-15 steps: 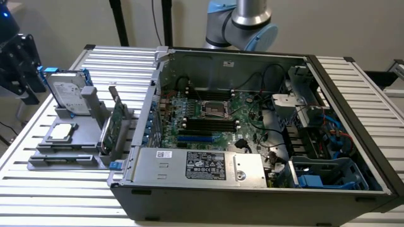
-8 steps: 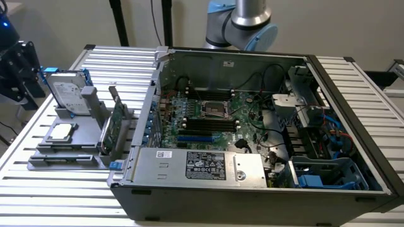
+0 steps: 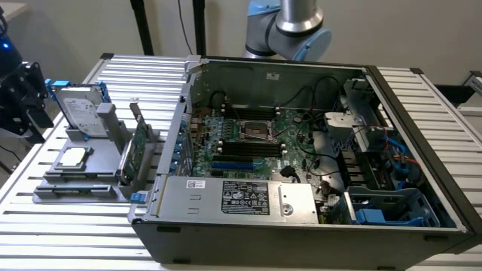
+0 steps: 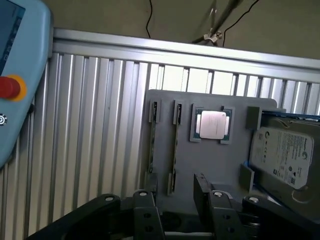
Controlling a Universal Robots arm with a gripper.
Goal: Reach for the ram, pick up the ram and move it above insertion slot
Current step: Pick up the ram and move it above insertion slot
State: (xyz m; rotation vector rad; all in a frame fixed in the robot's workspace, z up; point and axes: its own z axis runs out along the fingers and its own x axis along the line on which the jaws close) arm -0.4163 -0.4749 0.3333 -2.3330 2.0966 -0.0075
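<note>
Looking down past the wrist, the gripper (image 4: 171, 187) hangs over the end of the grey holder (image 4: 220, 167) closest to the camera. Its fingers (image 4: 201, 186) are spread apart with nothing between them.

Lined up with that gap is a thin strip seen edge-on, running away across the holder between small end clips. I'm taking that as the ram (image 4: 174, 145). Nothing's touching it as far as I can see. A second strip (image 4: 152, 145) sits just beside it, and I can't tell if that's another stick or a bare slot.

Handling-wise I'd expect the ram to be super light and stiff, but thin and easy to hurt. It has little chips on the faces and a contact edge you don't want to scrape. My guess is the best hold is a pinch on the two flat faces around mid-length, up near the free long edge, so it hangs level. Any tilt and it'll probably bind in those clips.

Past the ram on the other side is a processor chip (image 4: 212, 124), then a hard drive (image 4: 285, 155), all on the slatted table (image 4: 100, 125).

In the exterior view, the open computer case (image 3: 226, 248) sits just beside the holder. The black slots (image 3: 249, 149) on its motherboard look like the target, well apart from the ram.
</note>
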